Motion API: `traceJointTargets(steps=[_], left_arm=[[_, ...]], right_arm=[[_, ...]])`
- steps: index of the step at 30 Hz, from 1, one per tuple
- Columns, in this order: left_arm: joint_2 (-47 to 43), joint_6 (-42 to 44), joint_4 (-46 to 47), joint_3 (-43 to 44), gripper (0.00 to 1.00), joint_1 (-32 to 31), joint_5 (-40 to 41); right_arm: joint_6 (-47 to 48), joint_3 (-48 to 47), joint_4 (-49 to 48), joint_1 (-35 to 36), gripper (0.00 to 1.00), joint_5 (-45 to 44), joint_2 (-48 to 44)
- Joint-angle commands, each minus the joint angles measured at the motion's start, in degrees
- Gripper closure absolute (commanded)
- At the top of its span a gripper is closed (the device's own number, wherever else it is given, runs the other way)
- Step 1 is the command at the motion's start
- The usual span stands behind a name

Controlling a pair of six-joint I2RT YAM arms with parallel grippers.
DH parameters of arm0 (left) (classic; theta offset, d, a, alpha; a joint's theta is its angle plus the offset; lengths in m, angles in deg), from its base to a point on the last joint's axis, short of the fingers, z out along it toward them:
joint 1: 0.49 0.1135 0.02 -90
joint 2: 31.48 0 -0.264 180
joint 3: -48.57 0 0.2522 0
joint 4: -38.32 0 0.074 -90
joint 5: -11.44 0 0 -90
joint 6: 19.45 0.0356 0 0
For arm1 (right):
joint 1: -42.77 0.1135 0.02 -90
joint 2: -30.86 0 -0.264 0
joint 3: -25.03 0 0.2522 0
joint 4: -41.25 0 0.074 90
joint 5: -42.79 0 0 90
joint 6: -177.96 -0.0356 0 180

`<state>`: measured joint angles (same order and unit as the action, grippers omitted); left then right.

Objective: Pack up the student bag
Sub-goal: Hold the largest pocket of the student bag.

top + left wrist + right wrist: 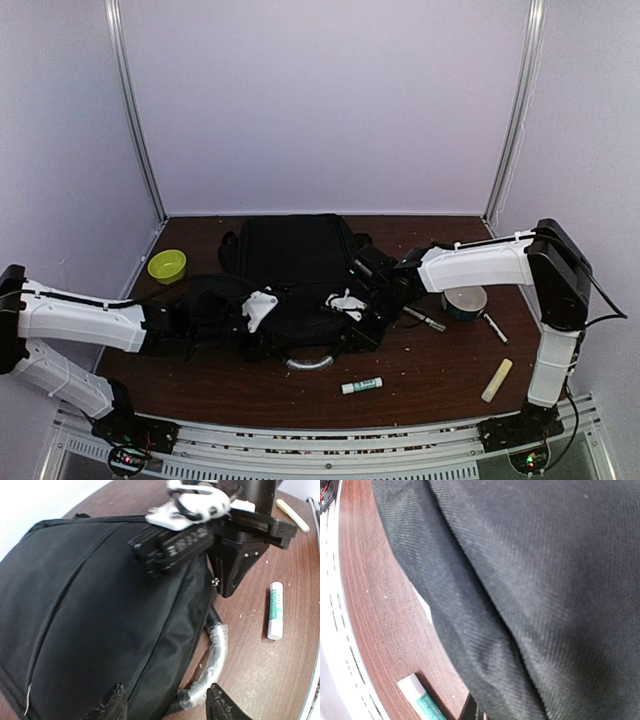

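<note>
- Left gripper (167, 707): fingers spread and holding nothing, poised over the near edge of the bag (100, 610), with the grey handle (216, 652) lying between the tips.
- Right gripper (227, 580): pressed together, pointing down at the bag's zip edge. I cannot tell whether it nips any cloth.
- Bag: black, lying flat in the middle of the table (420, 365), with an arm reaching onto it from each side.
- Glue stick (275, 610): on the table near the handle, apart from the bag.
- Bowl (167, 265): green, well left of the bag in the top view.
</note>
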<state>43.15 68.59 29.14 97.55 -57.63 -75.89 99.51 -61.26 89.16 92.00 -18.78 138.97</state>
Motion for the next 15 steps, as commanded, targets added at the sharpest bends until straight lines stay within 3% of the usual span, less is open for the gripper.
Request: traceJointTargets(steps=[1, 11, 15], left_arm=[[6.19, 5.81, 5.57, 4.85, 0.43, -0.89, -3.9], [16.48, 12.9, 5.76, 10.99, 0.42, -1.04, -3.33], [18.95, 14.9, 4.45, 13.36, 0.48, -1.04, -2.91]], right_arm=[[-0.45, 0.47, 1.0, -0.04, 1.0, 1.75, -2.29], [-0.75, 1.24, 0.48, -0.1, 1.0, 2.63, -2.85], [-0.8, 1.64, 0.38, -0.18, 1.0, 3.05, -2.87]])
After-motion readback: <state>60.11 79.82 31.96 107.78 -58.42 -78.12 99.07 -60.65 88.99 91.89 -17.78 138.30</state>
